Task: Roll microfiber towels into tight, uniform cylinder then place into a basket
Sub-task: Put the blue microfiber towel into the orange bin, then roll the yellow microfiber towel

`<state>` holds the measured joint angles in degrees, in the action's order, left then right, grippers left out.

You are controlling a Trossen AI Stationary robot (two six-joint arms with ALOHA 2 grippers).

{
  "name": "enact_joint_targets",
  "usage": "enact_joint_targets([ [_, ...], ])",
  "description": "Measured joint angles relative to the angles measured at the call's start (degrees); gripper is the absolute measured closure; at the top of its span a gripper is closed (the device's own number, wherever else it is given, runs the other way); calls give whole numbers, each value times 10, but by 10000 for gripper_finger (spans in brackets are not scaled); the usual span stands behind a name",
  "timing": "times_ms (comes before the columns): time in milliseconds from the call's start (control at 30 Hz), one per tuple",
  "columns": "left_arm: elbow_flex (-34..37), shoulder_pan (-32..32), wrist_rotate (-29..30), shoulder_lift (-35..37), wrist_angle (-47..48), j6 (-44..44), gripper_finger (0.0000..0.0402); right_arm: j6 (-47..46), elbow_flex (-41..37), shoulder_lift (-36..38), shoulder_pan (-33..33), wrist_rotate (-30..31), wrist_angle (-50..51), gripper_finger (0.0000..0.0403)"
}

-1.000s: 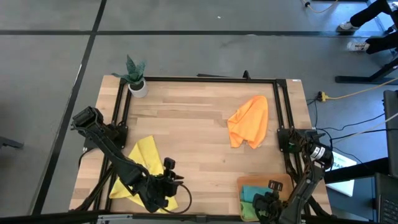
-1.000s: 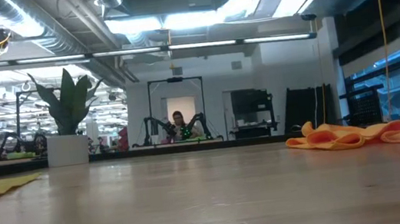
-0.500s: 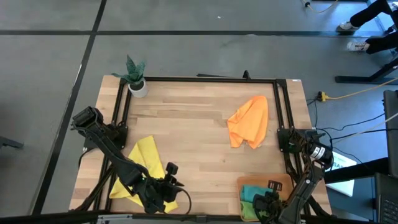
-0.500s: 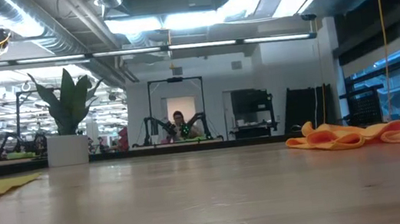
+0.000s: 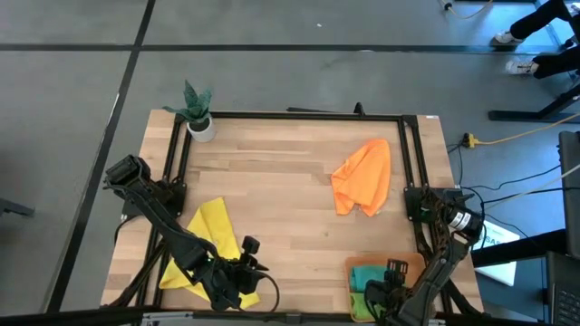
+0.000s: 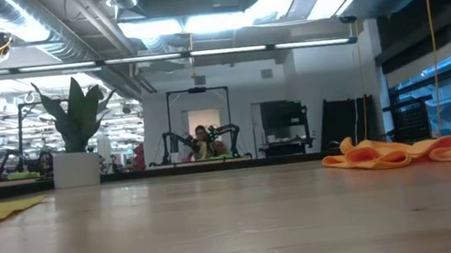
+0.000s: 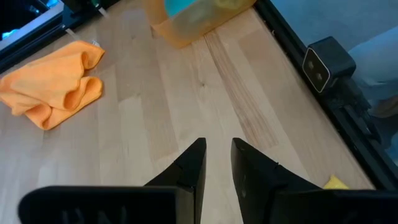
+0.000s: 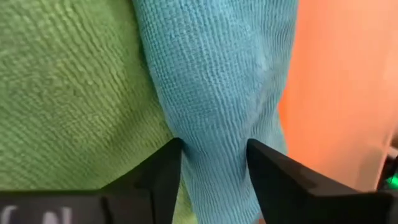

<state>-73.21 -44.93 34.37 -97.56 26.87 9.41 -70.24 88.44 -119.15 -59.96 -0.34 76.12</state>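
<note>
Spread across the wooden table point(image 5: 290, 181): half a job. Out on the boards, well apart and unrolled, the orange towel point(image 5: 362, 177) crumpled toward the far right and the yellow towel point(image 5: 207, 237) flat at the near left, partly under the left arm. Likely to roll lumpy rather than tight unless smoothed first, judging by the orange one's bunched folds.

At the near right corner, the basket point(image 5: 362, 264), already holding the teal towel point(image 5: 367, 277) and the green towel point(image 5: 362, 306) side by side. Filled only in part by those two, by the look of it; still hard to see room for two more cylinders without crowding, or without pushing a roll up over the rim.

Down inside that basket, the right gripper point(image 8: 214, 152), fingers point(image 8: 155, 180) spread to either side of the teal roll, cloth bulging between them. Greatest hazard here: microfiber loops catching on a finger during the lift, dragging the teal roll up, loosening it, or tipping it onto its green neighbour. Less probably, a nudge against the basket wall, shifting the light tray on the table.

Over the yellow towel's near edge, the left gripper point(image 7: 217, 149), fingers a slim gap apart and empty, pointed across bare wood toward the basket. Too narrow a gap, perhaps, for taking a thick fold cleanly; apt to pinch a single layer and pull the cloth askew.
</note>
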Motion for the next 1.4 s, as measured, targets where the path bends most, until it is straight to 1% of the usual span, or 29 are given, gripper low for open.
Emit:
enact_joint_targets([
  [67,0,0,0,0,0,0,335,-2,0,0,4,-11,5,210],
  [267,0,0,0,0,0,0,335,-4,8,0,6,-13,25,206],
  [400,0,0,0,0,1,5,335,-17,51,1,6,-6,72,206],
  [500,0,0,0,0,2,7,335,-31,105,1,6,28,112,205],
  [600,0,0,0,0,8,14,335,-39,159,1,0,96,138,205],
  [667,0,0,0,0,22,25,335,-37,189,2,-4,163,138,205],
  [767,0,-1,0,0,55,56,335,-21,230,1,-7,282,138,205],
  [833,0,-1,0,0,86,96,335,-11,249,1,-6,362,136,205],
  [933,0,-1,-19,0,148,181,335,15,263,1,-5,485,136,205],
  [1000,0,-2,-29,0,180,239,335,32,264,1,-3,552,136,205],
  [1033,0,-4,-34,0,190,262,335,36,264,1,-1,574,136,205],
  [1100,0,-9,-48,0,203,298,335,46,264,1,5,596,135,205],
  [1200,9,-19,-76,0,204,338,335,48,264,1,21,598,135,205],
  [1400,62,-25,-154,0,202,458,335,50,264,1,52,602,126,205],
])
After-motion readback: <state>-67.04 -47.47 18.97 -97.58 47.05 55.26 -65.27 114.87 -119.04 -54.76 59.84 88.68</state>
